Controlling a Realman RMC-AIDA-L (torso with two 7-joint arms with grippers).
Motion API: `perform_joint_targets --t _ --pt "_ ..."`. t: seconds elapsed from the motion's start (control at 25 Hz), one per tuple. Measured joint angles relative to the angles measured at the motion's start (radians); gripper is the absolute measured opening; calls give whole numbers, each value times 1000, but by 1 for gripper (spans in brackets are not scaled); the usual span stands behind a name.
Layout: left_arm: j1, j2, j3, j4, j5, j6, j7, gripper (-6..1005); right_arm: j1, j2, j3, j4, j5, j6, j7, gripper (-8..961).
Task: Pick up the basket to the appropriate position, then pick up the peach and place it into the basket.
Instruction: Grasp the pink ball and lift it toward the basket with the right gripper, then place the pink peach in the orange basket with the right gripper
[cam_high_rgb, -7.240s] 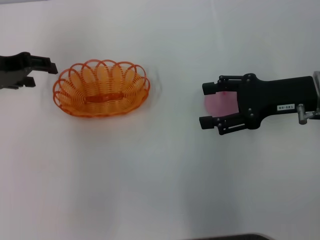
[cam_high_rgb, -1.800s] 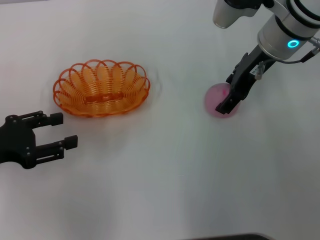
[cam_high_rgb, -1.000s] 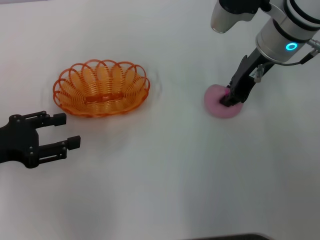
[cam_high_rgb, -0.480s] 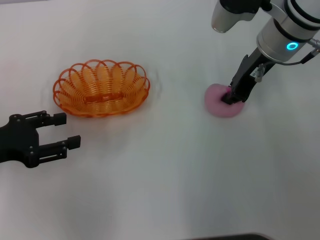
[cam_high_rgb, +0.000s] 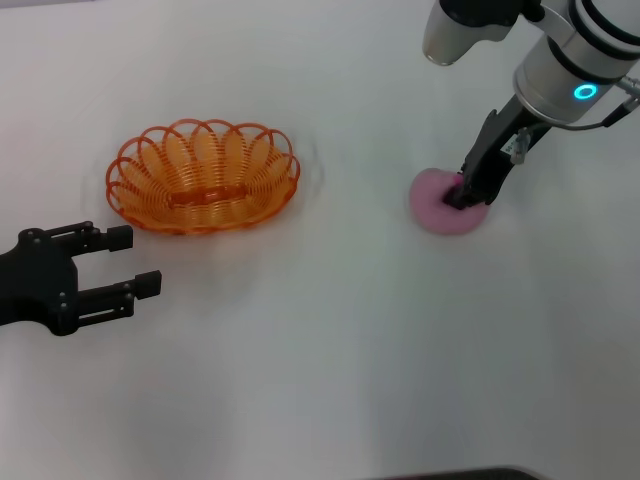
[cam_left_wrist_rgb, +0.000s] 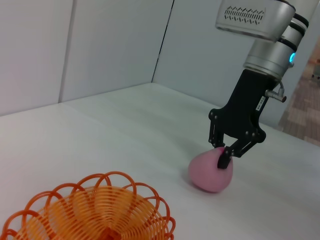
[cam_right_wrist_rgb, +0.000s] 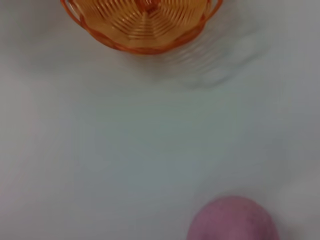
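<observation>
The orange wire basket (cam_high_rgb: 203, 178) stands on the white table (cam_high_rgb: 330, 330) at the left; it also shows in the left wrist view (cam_left_wrist_rgb: 95, 215) and the right wrist view (cam_right_wrist_rgb: 142, 20). The pink peach (cam_high_rgb: 438, 207) rests on the table at the right, and shows in the left wrist view (cam_left_wrist_rgb: 210, 172) and the right wrist view (cam_right_wrist_rgb: 232, 220). My right gripper (cam_high_rgb: 466, 194) points down at the peach; in the left wrist view the right gripper (cam_left_wrist_rgb: 222, 154) has its fingers closed on the peach's upper side. My left gripper (cam_high_rgb: 133, 261) is open and empty, in front of the basket.
The table is plain white, with open surface between basket and peach. Grey wall panels (cam_left_wrist_rgb: 100, 45) stand behind the table in the left wrist view. A dark edge (cam_high_rgb: 450, 474) shows at the bottom of the head view.
Since 1.8 s ago my right gripper has come down and closed in on the peach. Over the last second my right gripper has moved only slightly. The left arm stays in front of the basket.
</observation>
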Motion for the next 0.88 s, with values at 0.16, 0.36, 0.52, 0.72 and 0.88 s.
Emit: perform_joint_targets --t 0.16,0.36,0.52,0.72,0.88 --pt "0 0 0 0 0 0 0 706 6 0 2 -22 3 -16 0 138" --pt "2 0 0 0 0 4 0 707 23 2 10 -87 16 -64 3 138" --pt "3 0 0 0 0 8 0 707 46 5 17 -154 26 -122 9 139" --pt "4 0 0 0 0 9 -5 707 92 9 56 -230 27 -190 11 139" --pt "1 0 0 1 1 10 -10 707 127 15 67 -274 24 -224 13 140"
